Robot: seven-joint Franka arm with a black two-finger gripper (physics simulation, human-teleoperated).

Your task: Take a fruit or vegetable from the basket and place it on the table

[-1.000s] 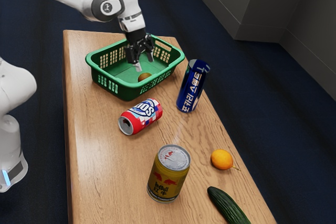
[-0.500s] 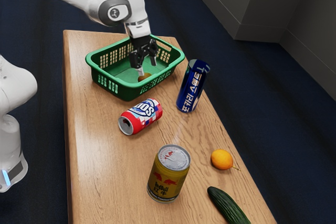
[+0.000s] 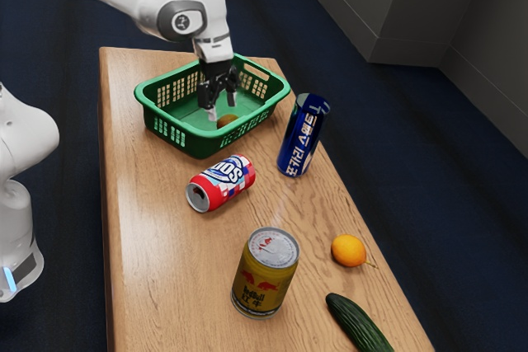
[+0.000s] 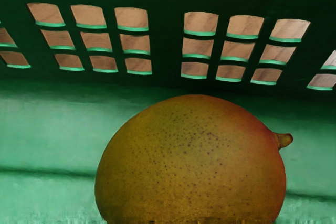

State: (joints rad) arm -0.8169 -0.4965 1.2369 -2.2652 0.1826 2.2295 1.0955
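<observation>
My gripper (image 3: pixel 222 112) points down inside the green basket (image 3: pixel 169 136), its two fingers apart and open. Beside and partly behind the fingertips lies a brownish mango (image 3: pixel 227 121) on the basket floor; the basket's near rim hides its lower part. In the wrist view the mango (image 4: pixel 194 156) is large and close under the hand, yellow-green with a reddish side and a short stem. Behind it rises the slotted basket wall (image 4: pixel 167 40). Contact between fingers and mango cannot be made out.
On the wooden table (image 3: pixel 157 261) lie a red-and-white can (image 3: pixel 221 183), an orange fruit (image 3: pixel 348 251) and a cucumber (image 3: pixel 358 322). A tall blue can (image 3: pixel 302 135) stands close to the basket, and a gold can (image 3: pixel 265 273) stands nearer the camera.
My hand first moved toward the exterior view's right and lower into the basket, then shifted slightly back left. The mango and other objects keep their places.
</observation>
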